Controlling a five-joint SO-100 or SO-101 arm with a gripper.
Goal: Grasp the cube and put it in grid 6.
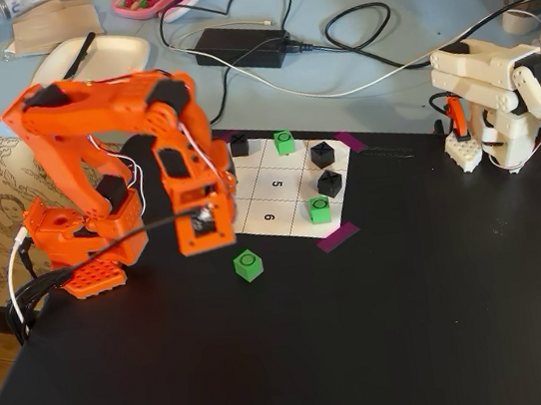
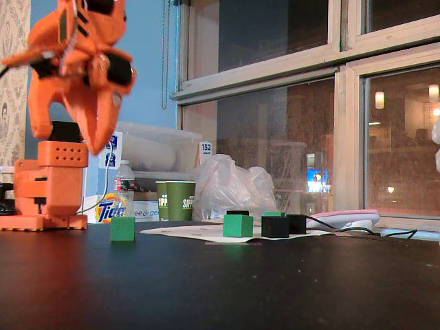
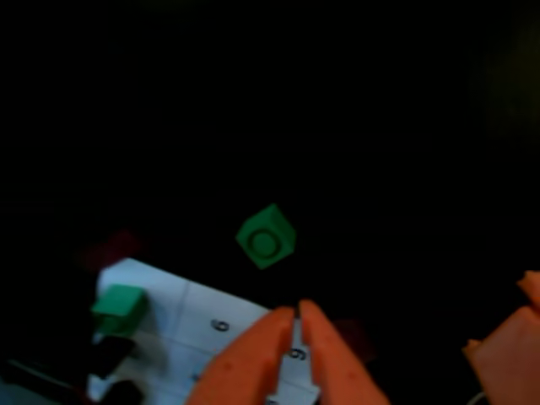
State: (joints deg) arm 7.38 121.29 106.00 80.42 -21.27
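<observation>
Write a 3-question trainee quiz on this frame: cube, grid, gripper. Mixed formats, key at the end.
1. True or false: the loose green cube lies on the black table, off the paper grid.
2. Multiple choice: in the wrist view the gripper is A) shut on a cube, B) shut and empty, C) wide open.
3. Short answer: is cell 6 occupied?

Key
1. True; it sits just off the sheet's near edge.
2. B; the fingertips meet with nothing between them, above the sheet.
3. No; its digit shows bare, while a green cube on the grid sits in the next cell to its right in that fixed view.
</observation>
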